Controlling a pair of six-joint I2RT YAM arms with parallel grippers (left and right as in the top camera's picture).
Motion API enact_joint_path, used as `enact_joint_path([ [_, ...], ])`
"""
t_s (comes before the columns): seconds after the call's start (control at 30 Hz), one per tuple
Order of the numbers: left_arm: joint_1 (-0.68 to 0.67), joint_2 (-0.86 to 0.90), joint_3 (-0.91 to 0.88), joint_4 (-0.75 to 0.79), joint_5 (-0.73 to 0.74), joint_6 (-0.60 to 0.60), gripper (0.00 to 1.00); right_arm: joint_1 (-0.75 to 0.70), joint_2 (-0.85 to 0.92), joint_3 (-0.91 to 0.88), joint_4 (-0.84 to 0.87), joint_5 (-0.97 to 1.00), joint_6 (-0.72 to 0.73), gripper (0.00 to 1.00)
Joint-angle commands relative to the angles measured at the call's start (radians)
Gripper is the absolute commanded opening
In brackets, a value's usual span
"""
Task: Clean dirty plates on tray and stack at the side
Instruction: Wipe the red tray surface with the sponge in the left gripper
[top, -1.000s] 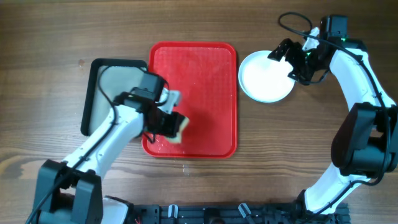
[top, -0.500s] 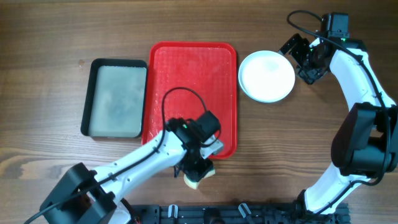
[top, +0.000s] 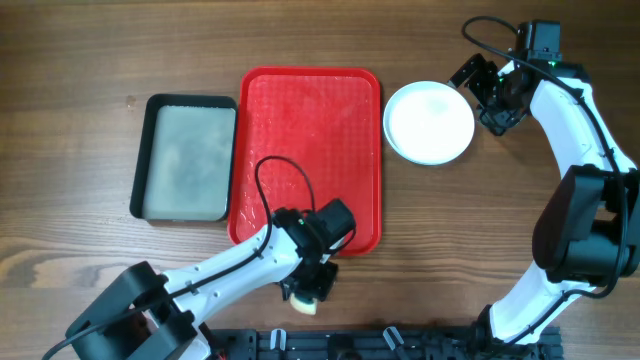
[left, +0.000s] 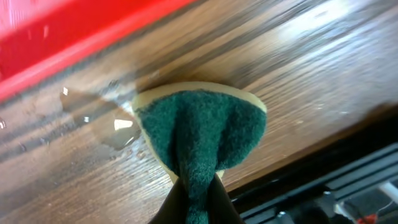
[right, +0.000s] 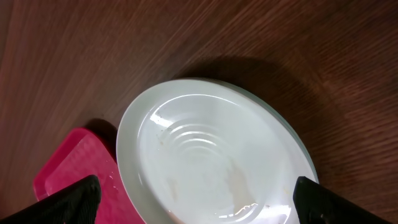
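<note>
Red tray (top: 310, 120): middle of the table (top: 80, 60); plates (top: 430, 122): stacked, white uppermost, on the table just off the tray's far right corner; left gripper (top: 310, 287): clenched on a sponge (top: 305, 304) near the table's front edge; right gripper (top: 480, 97): jaws spread wide, beside the stack.

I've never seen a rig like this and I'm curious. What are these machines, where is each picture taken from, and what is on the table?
Two robot arms work at a wooden table. The wide picture looks down from above; the other two come from a camera on each wrist. On the table lie a red tray, a smaller grey tray and a white plate, seemingly atop others. The left end effector is shut on a green-and-yellow sponge, on the wood off the red tray. The right end effector is open, holding nothing, beside the plate.
</note>
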Motion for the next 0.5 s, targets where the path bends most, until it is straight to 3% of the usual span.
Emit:
enact_joint_path([
  [0.0,-0.005,0.002,-0.045,0.013,-0.064,-0.136,0.04,-0.002,-0.016,0.019,0.003,0.021,0.010,0.99],
  [0.17,-0.005,0.002,-0.063,0.031,-0.071,-0.205,0.04,-0.002,-0.016,0.019,0.002,0.021,0.010,1.00],
  [0.47,-0.003,0.002,-0.063,-0.030,-0.072,-0.526,0.04,-0.002,-0.016,0.019,0.002,0.021,0.010,1.00],
])
